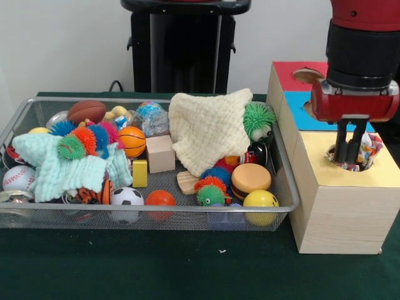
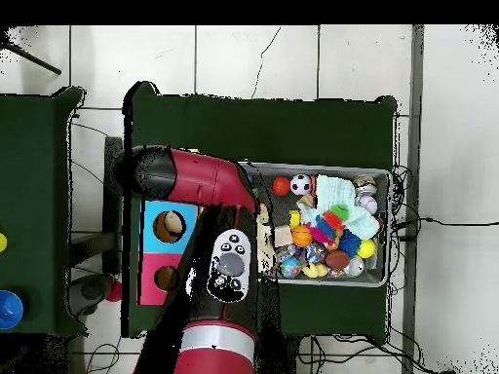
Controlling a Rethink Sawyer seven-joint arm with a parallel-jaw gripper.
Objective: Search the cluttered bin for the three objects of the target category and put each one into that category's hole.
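End effector (image 1: pixel 350 150) over yellow hole (image 1: pixel 357 157) of sorting box (image 1: pixel 340 212), fingers close together, empty, beside multicoloured toy (image 1: pixel 369 149) at hole mouth. Judgement: lift straight. Bin (image 1: pixel 19 119) beside box.

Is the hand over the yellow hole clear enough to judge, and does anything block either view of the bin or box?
Front view: even light, hand sharp over the yellow hole, its tips dark against a patterned item inside. Overhead view: the arm covers the yellow end of the box; the bin's left end is hidden too.
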